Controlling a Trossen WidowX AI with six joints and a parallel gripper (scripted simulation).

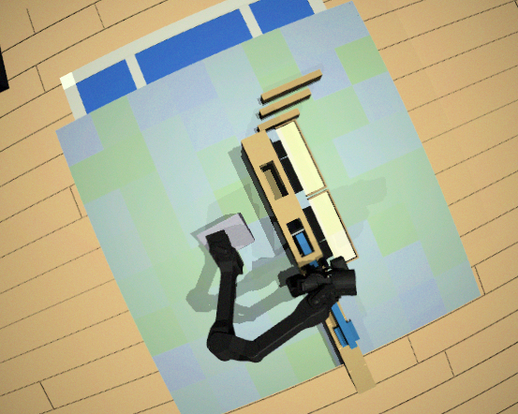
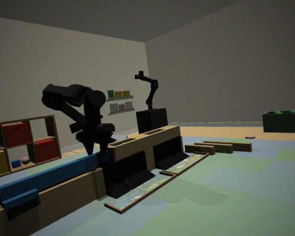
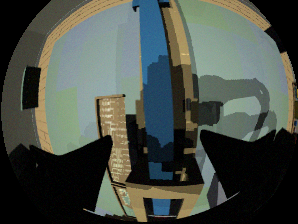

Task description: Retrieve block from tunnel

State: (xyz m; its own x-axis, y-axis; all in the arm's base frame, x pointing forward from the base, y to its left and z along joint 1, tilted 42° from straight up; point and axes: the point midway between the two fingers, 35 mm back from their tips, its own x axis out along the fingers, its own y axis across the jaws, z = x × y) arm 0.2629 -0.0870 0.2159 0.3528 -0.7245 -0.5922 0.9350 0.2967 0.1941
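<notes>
Small block: not identifiable, location undetermined. Bent arm (image 1: 257, 348) (image 2: 62, 93) reaches down; gripper (image 1: 318, 269) (image 2: 97, 153) (image 3: 157, 137) wide, empty, over blue handle (image 1: 341, 318) (image 2: 52, 173) (image 3: 157, 85). Patchwork mat (image 1: 166, 262) (image 2: 246, 197); shelf unit (image 2: 31, 133) at frame left.
</notes>
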